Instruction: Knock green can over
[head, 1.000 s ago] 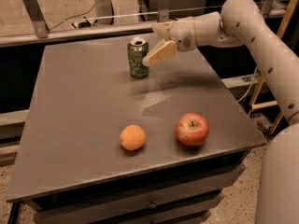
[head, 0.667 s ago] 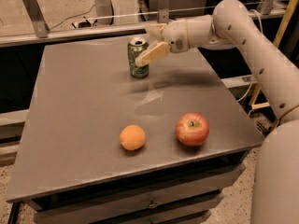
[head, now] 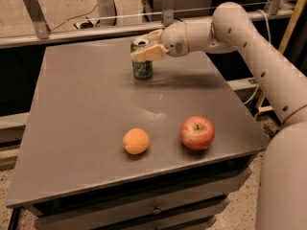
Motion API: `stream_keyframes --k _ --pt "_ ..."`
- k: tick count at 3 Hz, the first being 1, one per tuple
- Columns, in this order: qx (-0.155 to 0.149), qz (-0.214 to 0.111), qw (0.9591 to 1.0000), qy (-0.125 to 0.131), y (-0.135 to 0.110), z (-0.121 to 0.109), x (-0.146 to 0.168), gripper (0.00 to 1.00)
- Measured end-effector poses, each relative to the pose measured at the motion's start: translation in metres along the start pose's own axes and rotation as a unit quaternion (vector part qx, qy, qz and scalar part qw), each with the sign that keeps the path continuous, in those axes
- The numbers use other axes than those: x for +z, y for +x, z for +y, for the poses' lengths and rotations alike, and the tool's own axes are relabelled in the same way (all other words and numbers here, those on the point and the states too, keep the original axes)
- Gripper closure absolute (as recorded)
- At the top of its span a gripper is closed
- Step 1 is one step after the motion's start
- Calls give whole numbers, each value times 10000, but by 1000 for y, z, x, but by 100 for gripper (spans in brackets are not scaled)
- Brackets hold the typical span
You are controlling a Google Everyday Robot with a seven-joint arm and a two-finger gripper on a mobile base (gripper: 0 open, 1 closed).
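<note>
The grey table (head: 86, 128) carried everything, its far half crossed by the white arm (head: 254, 42) reaching in from the right. Over the last second that arm had swung left, so the gripper (head: 140, 47) – earlier just beside the can – now sat at its top. Its fingers (head: 146, 54) were parted, one across the front of the upper wall, the other behind the rim. The green can (head: 142, 68) stood upright at the table's far centre – not yet gripped; closing the fingers seemed all that remained. The apple (head: 197, 132) and orange (head: 135, 141) lay near the front, well apart from it
</note>
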State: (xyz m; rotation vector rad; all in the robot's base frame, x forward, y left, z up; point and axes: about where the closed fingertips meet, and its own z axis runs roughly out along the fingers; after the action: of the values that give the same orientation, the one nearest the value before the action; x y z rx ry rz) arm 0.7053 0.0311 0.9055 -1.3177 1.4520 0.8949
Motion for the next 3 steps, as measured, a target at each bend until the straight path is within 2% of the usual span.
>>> stream_keyframes --k 1,2,3 --pt "-51 155 9997 -205 -6 9 2 80" --pt "-326 949 9945 -289 -22 21 -6 100" --pt "-584 2293 9713 -245 -36 42 -4 100"
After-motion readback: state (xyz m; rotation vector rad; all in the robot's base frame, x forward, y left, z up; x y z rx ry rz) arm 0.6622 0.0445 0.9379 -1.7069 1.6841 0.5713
